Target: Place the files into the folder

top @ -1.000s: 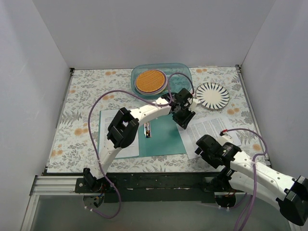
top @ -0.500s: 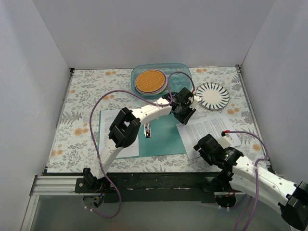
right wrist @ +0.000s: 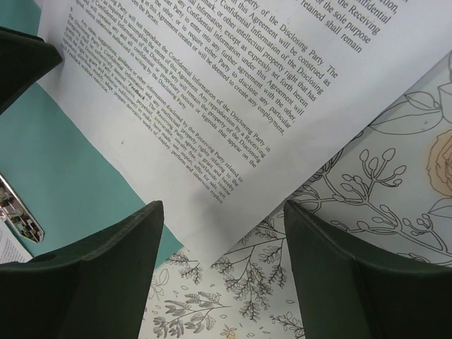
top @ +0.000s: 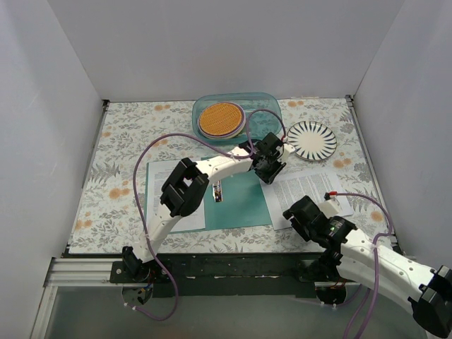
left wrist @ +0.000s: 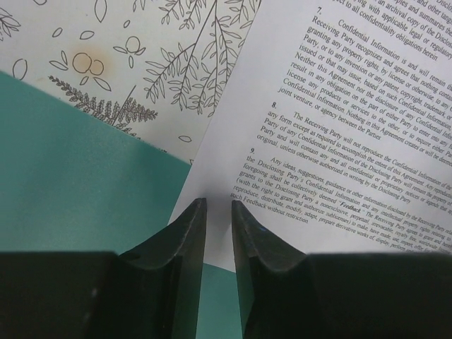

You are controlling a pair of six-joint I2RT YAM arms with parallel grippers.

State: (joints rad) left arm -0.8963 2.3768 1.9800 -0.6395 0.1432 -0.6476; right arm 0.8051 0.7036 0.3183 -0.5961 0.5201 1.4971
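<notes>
The teal folder (top: 240, 201) lies open near the table's front, its silver clip (top: 218, 191) at the spine and a printed sheet (top: 173, 208) on its left half. Another file (top: 304, 185) lies tilted to the right, its left corner overlapping the folder. My left gripper (top: 268, 166) is down at that corner (left wrist: 332, 127). Its jaws (left wrist: 219, 203) stand a narrow gap apart with white paper showing between them, above the folder (left wrist: 70, 176). My right gripper (right wrist: 222, 208) hangs wide open over the file's near corner (right wrist: 212, 92), with the folder (right wrist: 63, 176) to its left.
A clear blue container (top: 265, 116) holding an orange round mat (top: 221, 119) stands at the back. A black-and-white striped plate (top: 311, 139) sits to its right. A floral cloth (top: 120, 141) covers the table, and white walls enclose three sides.
My left gripper's jaws have narrowed, and the file's left corner has slid a little leftward onto the folder. The right arm has shifted slightly left.
</notes>
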